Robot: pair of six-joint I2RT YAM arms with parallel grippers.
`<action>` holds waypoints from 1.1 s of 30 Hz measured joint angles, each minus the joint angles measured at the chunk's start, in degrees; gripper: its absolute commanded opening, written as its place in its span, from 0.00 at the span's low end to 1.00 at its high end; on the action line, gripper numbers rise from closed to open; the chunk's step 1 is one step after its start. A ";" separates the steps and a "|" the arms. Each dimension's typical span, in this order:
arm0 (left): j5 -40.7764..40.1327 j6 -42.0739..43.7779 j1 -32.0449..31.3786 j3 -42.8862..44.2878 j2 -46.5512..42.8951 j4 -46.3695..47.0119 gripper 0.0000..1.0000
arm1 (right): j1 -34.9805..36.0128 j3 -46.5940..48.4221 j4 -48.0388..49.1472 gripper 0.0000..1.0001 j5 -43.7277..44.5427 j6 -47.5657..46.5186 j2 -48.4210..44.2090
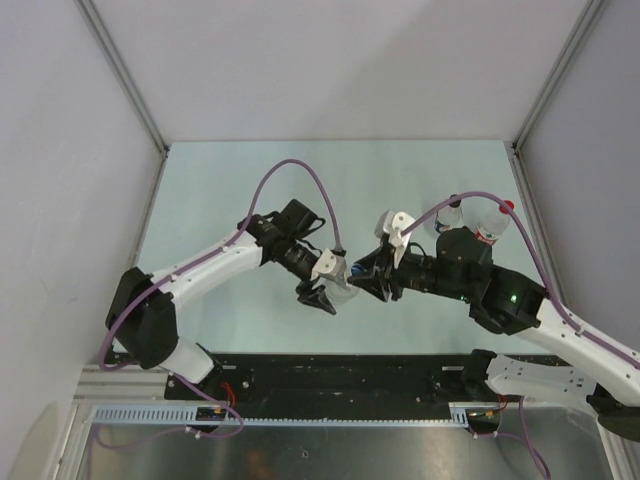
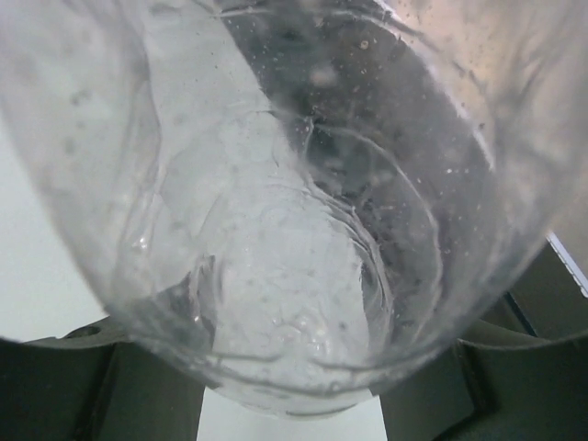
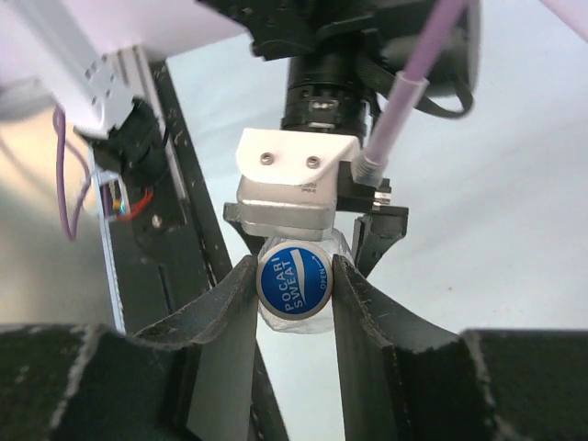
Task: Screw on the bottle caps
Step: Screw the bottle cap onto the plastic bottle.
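- A small round blue plastic cap (image 3: 294,280) with white lettering is sitting on the neck of a clear plastic bottle (image 3: 296,324), its top facing the right wrist camera.
- The right tool (image 3: 294,276) is gripping this cap. It is standing only partly open, with its two dark fingers (image 3: 237,303) pressing on the cap's rim from either side.
- The left tool (image 3: 308,241) is holding the clear plastic bottle by its body, jaws roughly half open around it.
- In the left wrist view the bottle (image 2: 294,230) is filling nearly the whole picture. The left tool's (image 2: 294,400) own dark fingers (image 2: 101,395) are showing only at the bottom corners.
- From above, the bottle (image 1: 343,288) is tilting steeply, cap end up, over the near middle of the pale green worktop (image 1: 220,200). It is caught between the left tool (image 1: 330,292) and the right tool (image 1: 368,283), which are meeting nose to nose.
- Towards the back right, just beyond the right arm, two more bottles are standing side by side on the worktop.
- One is a bottle with a red-and-white label (image 1: 490,230), wearing a red cap (image 1: 508,206).
- The other is a second clear bottle (image 1: 449,218), whose top is too small to make out.
- A purple cable (image 1: 290,170) is arching over the left arm.
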 measured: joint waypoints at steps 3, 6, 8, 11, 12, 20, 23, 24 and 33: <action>-0.90 -1.25 0.72 0.72 0.00 -0.17 0.51 | 0.11 -1.14 2.71 0.21 5.51 8.44 -0.02; -2.49 -2.80 1.42 0.76 0.39 -1.20 0.51 | 0.59 -2.97 4.57 0.21 11.74 18.10 0.04; -3.56 -3.52 1.73 0.85 1.01 -1.66 0.51 | 1.40 -3.67 4.44 0.20 16.74 24.22 0.48; -5.35 -4.79 2.16 0.85 1.99 -2.03 0.51 | 2.40 -3.96 3.17 0.20 22.97 32.24 1.64; -5.97 -5.05 2.36 0.85 2.34 -2.08 0.51 | 2.67 -3.96 2.73 0.21 24.76 34.71 2.16; -8.20 -5.46 3.89 1.14 4.63 -1.97 0.51 | 4.15 -4.22 2.16 0.46 33.09 42.62 5.42; -7.54 -5.27 3.85 1.36 4.63 -1.53 0.51 | 4.42 -4.37 2.16 0.66 32.79 42.16 4.94; -6.80 -5.22 3.85 1.51 4.63 -1.09 0.51 | 4.52 -4.68 1.81 0.78 32.30 41.97 4.68; -3.67 -5.20 2.54 2.71 4.46 2.62 0.51 | 6.01 -6.58 4.02 0.99 24.24 35.28 1.49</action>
